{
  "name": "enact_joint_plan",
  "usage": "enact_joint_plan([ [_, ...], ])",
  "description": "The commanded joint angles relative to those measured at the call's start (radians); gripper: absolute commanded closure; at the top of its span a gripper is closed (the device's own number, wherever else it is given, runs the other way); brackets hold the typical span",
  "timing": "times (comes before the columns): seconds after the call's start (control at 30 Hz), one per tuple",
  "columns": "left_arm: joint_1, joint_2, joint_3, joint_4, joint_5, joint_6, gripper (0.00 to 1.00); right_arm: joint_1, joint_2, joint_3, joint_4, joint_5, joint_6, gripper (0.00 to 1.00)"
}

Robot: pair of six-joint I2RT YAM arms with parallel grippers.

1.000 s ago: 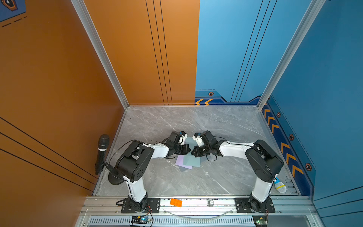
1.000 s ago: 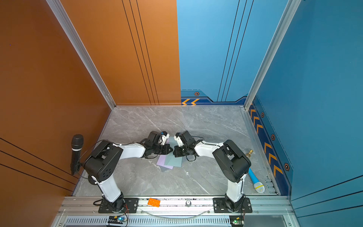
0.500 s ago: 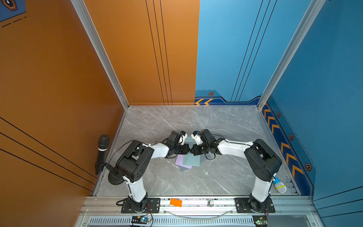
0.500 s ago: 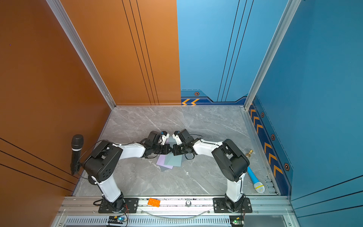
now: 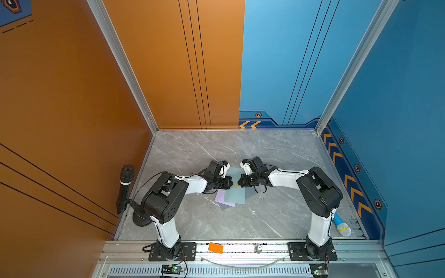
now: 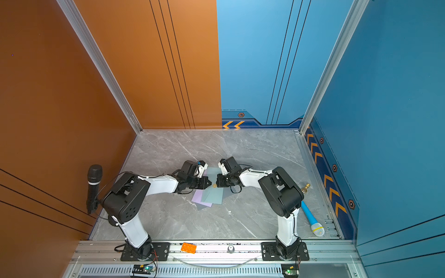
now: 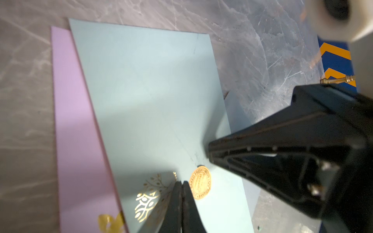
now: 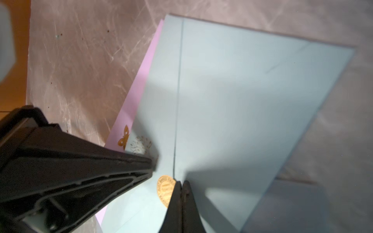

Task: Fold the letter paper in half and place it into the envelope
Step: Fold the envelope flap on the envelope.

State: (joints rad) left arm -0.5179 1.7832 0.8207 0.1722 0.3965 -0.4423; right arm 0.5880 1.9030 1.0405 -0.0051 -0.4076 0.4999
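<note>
**Both grippers closed at the envelope's seal; paper not yet inside**

The envelope [image 5: 234, 195] lies flat mid-bench, and the lilac letter paper [image 5: 222, 199] is seen under it, showing only along the side toward the left arm. The left gripper [image 5: 231, 184] and the right gripper [image 5: 238, 183] face each other tip to tip across the gold seal [image 5: 236, 185], each with its jaws pressed together and nothing pinched.

The step in hand is judged to be work at the sealed flap. The paper is outside the envelope, and whether it is folded cannot be told. Next, one fingertip would have to be worked under the flap beside the seal while the envelope is pinned.

The top views give the layout on the bench [image 5: 192, 154]. Only the wrist views show the seal's lettering [image 7: 200, 184], the flap seams, and the gold butterfly [image 8: 124, 138] on the paper.
</note>
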Motion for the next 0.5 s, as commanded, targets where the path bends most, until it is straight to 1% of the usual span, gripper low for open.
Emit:
enact_joint_plan([
  [0.0,-0.013,0.009,-0.029,-0.152,-0.042,0.02,0.93,-0.037,0.004,-0.039,0.023,-0.031,0.053,1.0],
  [0.07,-0.017,-0.003,-0.025,-0.154,-0.044,0.024,0.9,-0.052,-0.031,-0.083,0.129,-0.096,0.106,1.0],
  [0.13,-0.026,-0.037,-0.016,-0.17,-0.067,0.037,0.88,-0.06,-0.082,-0.116,0.204,-0.129,0.127,1.0],
  [0.23,-0.044,-0.113,0.034,-0.25,-0.132,0.071,0.84,-0.076,-0.171,-0.138,0.191,-0.142,0.098,0.97],
  [0.27,-0.05,-0.14,0.057,-0.278,-0.149,0.087,0.82,-0.084,-0.207,-0.141,0.173,-0.135,0.079,0.94],
  [0.3,-0.057,-0.171,0.083,-0.307,-0.168,0.106,0.81,-0.092,-0.251,-0.146,0.144,-0.123,0.047,0.9],
  [0.4,-0.065,-0.253,0.172,-0.422,-0.2,0.187,0.77,-0.112,-0.369,-0.147,0.036,-0.052,-0.056,0.7],
  [0.43,-0.064,-0.28,0.2,-0.452,-0.21,0.21,0.76,-0.12,-0.405,-0.144,0.002,-0.029,-0.092,0.66],
  [0.47,-0.066,-0.301,0.234,-0.466,-0.221,0.224,0.75,-0.127,-0.433,-0.138,-0.038,0.0,-0.124,0.63],
])
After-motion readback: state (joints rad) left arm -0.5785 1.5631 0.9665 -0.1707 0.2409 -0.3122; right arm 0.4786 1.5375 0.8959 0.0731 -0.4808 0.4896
